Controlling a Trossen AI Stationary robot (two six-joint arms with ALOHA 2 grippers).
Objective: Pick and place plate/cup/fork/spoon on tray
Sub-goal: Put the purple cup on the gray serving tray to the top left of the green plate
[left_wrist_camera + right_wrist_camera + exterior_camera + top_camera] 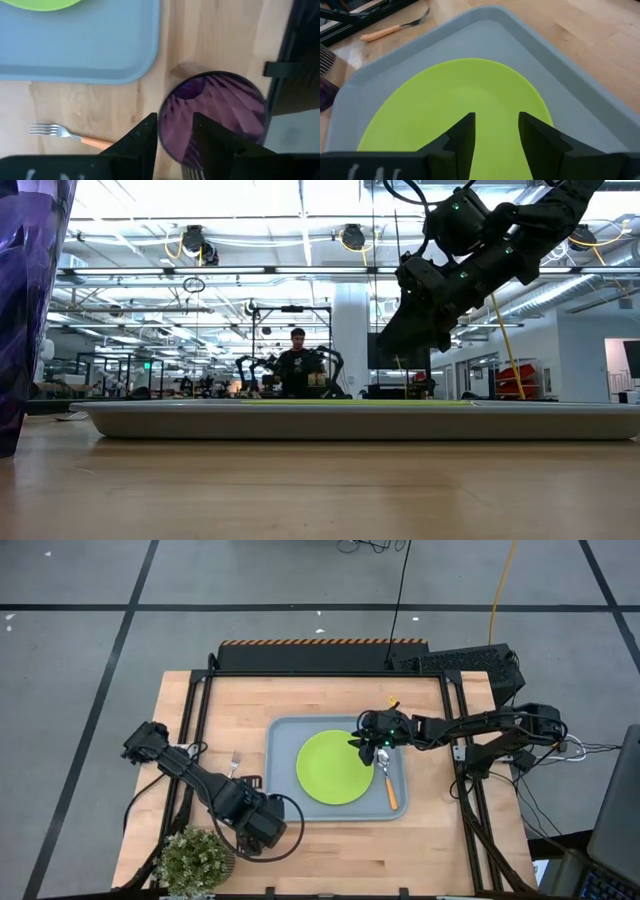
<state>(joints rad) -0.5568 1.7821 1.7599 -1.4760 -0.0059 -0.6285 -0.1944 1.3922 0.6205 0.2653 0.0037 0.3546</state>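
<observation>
Tray (283, 735): grey-blue, sits mid-table on the wooden table (330, 700), long sides running left to right.
Plate (335, 767): lime-green, lies flat inside the tray, filling most of its left and middle part.
Spoon (388, 780): orange handle, silver bowl; lies in the tray along its right side, just beside the plate's right edge, bowl end pointing to the far side.
Fork (234, 761): still on the bare wood, left of the tray and apart from it, tines towards the far side; partly crossed by the left arm.
Cup (215, 117): purple tumbler, stands on the wood off the tray's near-left corner; in the low view it looms as a purple wall at the left edge.
Left gripper (175, 132): down by the near-left part of the table, right over the cup's mouth; its fingers stand apart, one over the cup's rim and one over the inside. I cannot tell whether they touch the cup.
Right gripper (372, 745): hangs above the tray's far-right part, over the plate's right edge and the spoon's bowl; fingers (465, 135) apart with nothing between them, clear of the plate below.
Plant (193, 858): small green potted bush at the near-left table corner, just beside the left arm.
Person (297, 365): stands far back in the room behind the table.
</observation>
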